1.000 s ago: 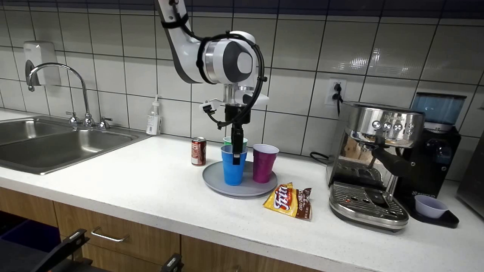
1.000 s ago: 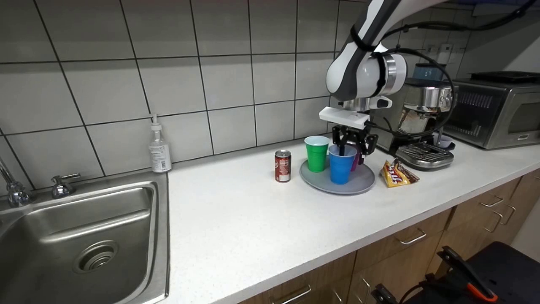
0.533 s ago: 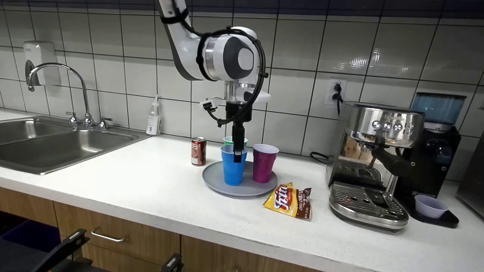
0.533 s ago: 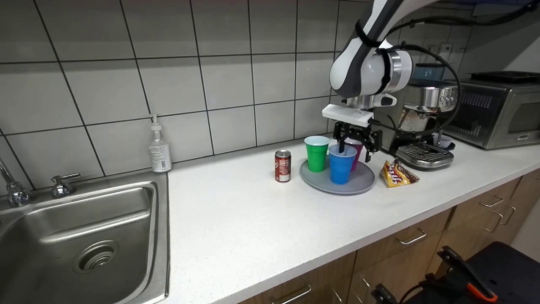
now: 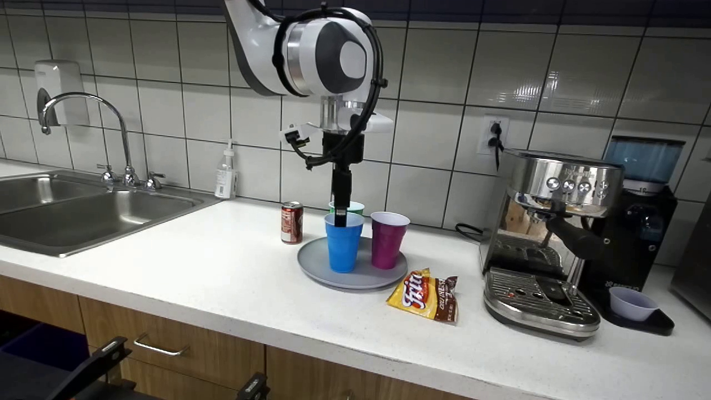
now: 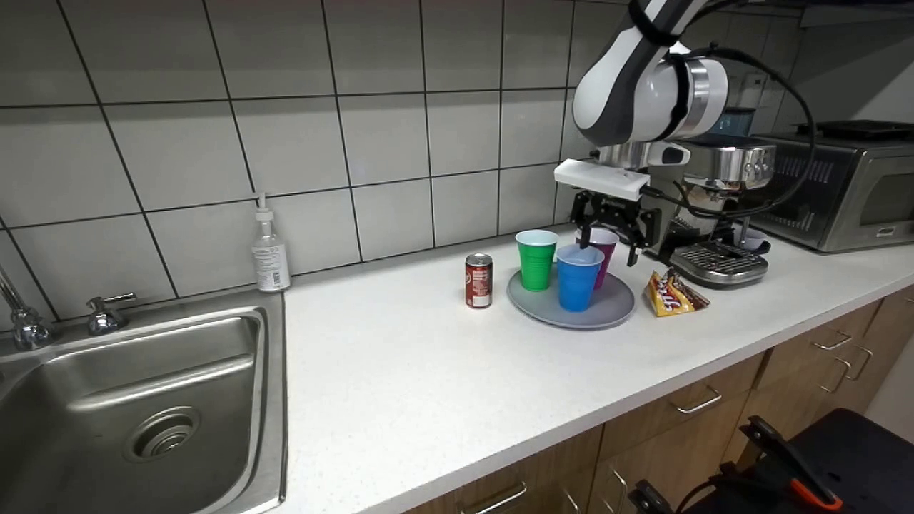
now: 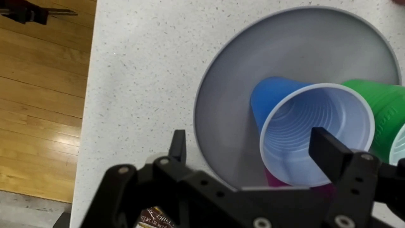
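A blue cup [image 6: 577, 285] stands upright on a grey plate [image 5: 314, 268], with a green cup [image 6: 535, 264] and a purple cup [image 5: 387, 244] beside it. My gripper [image 7: 251, 142] is open, nothing between its fingers. In the wrist view, one finger [image 7: 330, 152] overlaps the blue cup's mouth; the other lies past the plate's edge, over the counter. In an exterior view the gripper [image 6: 609, 250] hangs at about the cups' rim height. Whether the fingertip is just inside or just above the blue cup's rim, I cannot tell. The wrist view mostly hides the purple cup.
A red can [image 5: 291, 223] stands beside the plate, and a yellow and brown snack bag [image 5: 425, 297] lies on its other side. An espresso machine [image 5: 547, 244] and grinder stand farther along. The tiled wall is close behind; a sink [image 6: 143, 414] and soap bottle [image 6: 271, 250] are at the other end.
My gripper has risen, its finger drawn up from within the blue cup, and its jaws have spread wider. The cups, plate, can and bag look unmoved.
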Available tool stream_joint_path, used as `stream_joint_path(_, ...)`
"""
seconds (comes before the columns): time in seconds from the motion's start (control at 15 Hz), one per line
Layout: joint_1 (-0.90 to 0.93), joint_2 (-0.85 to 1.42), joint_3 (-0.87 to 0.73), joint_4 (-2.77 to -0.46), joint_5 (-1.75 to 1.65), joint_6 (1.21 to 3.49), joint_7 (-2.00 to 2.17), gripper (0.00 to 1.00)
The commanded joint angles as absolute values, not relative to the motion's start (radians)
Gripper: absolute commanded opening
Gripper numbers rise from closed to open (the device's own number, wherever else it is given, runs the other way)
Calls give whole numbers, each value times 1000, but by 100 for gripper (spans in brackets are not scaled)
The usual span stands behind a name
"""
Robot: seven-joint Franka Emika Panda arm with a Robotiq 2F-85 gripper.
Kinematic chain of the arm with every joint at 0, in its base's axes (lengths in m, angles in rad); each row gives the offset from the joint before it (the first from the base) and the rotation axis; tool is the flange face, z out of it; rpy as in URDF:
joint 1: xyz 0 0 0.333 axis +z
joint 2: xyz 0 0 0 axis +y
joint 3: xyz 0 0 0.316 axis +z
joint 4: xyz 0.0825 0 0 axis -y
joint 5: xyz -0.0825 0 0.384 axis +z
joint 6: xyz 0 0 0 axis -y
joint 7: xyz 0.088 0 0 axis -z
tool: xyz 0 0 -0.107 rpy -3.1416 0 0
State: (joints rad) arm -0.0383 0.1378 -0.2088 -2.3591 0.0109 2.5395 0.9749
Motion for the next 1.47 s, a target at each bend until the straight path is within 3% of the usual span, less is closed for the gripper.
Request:
stream_joint_path(0.0, -42, -6, -189, -2465, -35, 2529, 990, 100)
stream_joint_path(0.8, -49, -252, -30, -2647, -65, 2496, 935, 100)
stream_joint_path(1.4, -70, -179, -28, -2609, -37, 2528, 949, 100)
